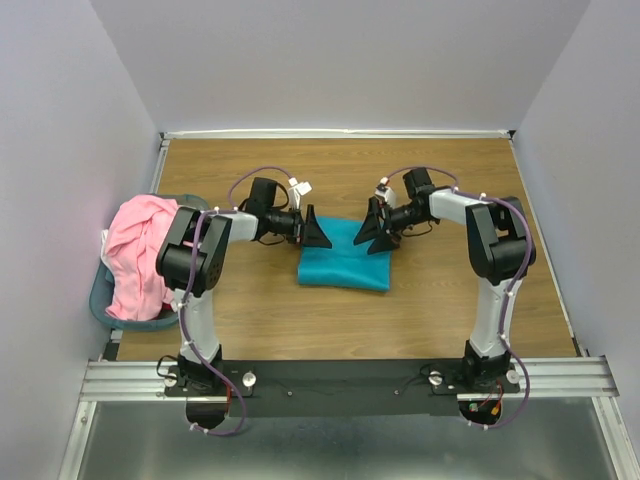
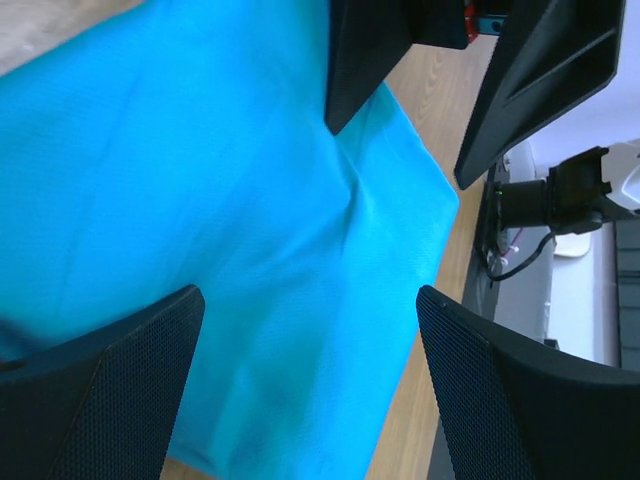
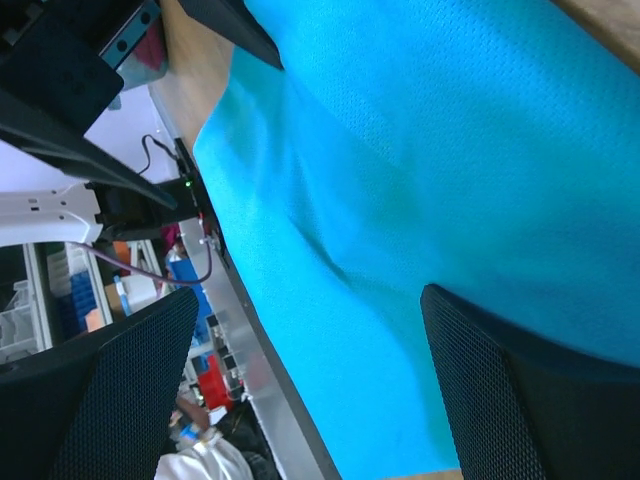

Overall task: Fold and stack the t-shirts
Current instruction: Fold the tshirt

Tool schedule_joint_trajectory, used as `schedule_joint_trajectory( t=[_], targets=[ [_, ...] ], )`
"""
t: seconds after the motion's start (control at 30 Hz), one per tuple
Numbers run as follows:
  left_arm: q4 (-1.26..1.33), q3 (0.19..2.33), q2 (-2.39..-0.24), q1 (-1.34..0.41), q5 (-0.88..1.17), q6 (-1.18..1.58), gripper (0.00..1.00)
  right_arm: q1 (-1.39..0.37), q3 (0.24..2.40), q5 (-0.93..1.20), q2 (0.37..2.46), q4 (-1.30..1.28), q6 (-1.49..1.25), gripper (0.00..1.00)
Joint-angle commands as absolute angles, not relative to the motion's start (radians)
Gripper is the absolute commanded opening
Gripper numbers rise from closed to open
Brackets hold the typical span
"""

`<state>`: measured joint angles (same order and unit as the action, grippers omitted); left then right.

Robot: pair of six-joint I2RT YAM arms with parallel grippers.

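The teal t-shirt [image 1: 345, 258] lies folded into a rectangle on the middle of the wooden table. It fills the left wrist view [image 2: 220, 230] and the right wrist view [image 3: 420, 160]. My left gripper [image 1: 318, 230] hovers over its far left corner, open and empty. My right gripper [image 1: 372, 229] hovers over its far right corner, open and empty. The two grippers face each other a short way apart. The pink t-shirt [image 1: 138, 255] lies crumpled in the basket at the left.
The blue-grey plastic basket [image 1: 108, 310] stands at the table's left edge. The table [image 1: 450, 310] is walled by white panels on three sides. A metal rail [image 1: 350, 378] with the arm bases runs along the near edge.
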<state>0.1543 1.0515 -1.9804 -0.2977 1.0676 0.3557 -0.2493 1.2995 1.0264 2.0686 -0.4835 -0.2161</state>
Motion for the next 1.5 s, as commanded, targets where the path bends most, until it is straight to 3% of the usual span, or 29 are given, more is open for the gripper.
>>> schedule_joint_trajectory(
  t=[0.0, 0.13, 0.23, 0.47, 0.7, 0.97, 1.2, 1.47],
  targets=[
    [0.059, 1.055, -1.93, -0.268, 1.068, 0.264, 0.96, -0.235, 1.322, 0.994, 1.991, -0.463, -0.196, 1.0],
    [0.055, 0.964, -1.671, -0.336, 1.112, 0.258, 0.96, -0.242, 1.251, 1.083, 1.82, -0.425, -0.315, 1.0],
    [0.06, 0.894, -1.615, -0.38, 1.146, 0.305, 0.96, -0.274, 1.183, 1.131, 1.77, -0.353, -0.473, 1.0],
    [0.216, 0.746, -1.58, -0.457, 1.146, 0.456, 0.96, -0.414, 1.005, 1.012, 1.746, -0.177, -0.774, 1.0],
    [0.236, 0.736, -1.768, -0.423, 1.105, 0.483, 0.96, -0.417, 0.916, 0.993, 1.851, -0.112, -0.756, 1.0],
    [0.118, 0.782, -1.971, -0.298, 1.078, 0.33, 0.96, -0.384, 0.867, 0.98, 1.939, -0.115, -0.669, 1.0],
    [0.002, 0.77, -1.876, -0.298, 1.084, 0.199, 0.96, -0.351, 0.865, 1.017, 1.891, -0.187, -0.56, 1.0],
    [-0.135, 0.81, -1.695, -0.298, 1.144, 0.158, 0.96, -0.388, 0.931, 1.095, 1.683, -0.256, -0.583, 1.0]
  ],
)
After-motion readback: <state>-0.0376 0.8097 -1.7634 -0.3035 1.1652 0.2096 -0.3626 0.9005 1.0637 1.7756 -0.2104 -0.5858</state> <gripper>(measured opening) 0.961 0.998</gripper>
